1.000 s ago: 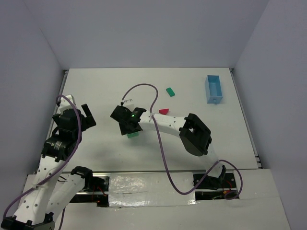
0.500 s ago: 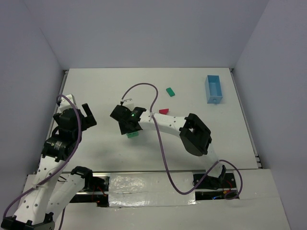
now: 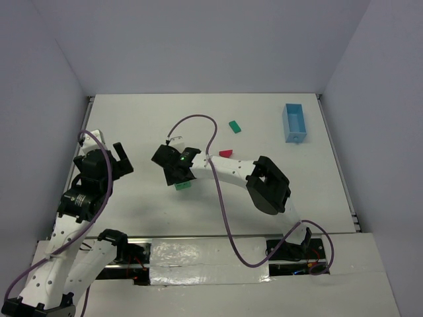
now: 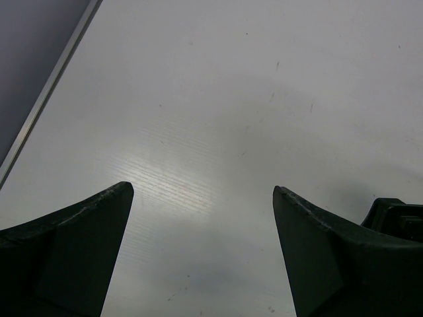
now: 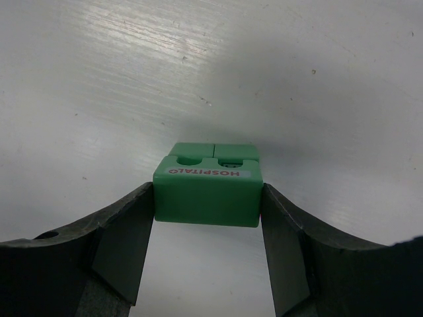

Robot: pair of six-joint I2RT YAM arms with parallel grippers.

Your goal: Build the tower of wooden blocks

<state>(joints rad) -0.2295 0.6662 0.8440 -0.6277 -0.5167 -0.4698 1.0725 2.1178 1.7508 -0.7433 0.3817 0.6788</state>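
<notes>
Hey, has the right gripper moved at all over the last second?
No. The right gripper, shut on the green block, sits just as far left of and below the red triangular block as before.

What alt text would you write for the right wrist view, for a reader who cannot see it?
The right gripper clamps a green rectangular plastic block, with a white label reading HOSPITAL, between its two dark fingers. Green notched pieces show just behind the block, and a white table fills the rest of the view.

light blue box (image 3: 295, 123) | resting on white table (image 3: 145, 125) | far right side
</notes>
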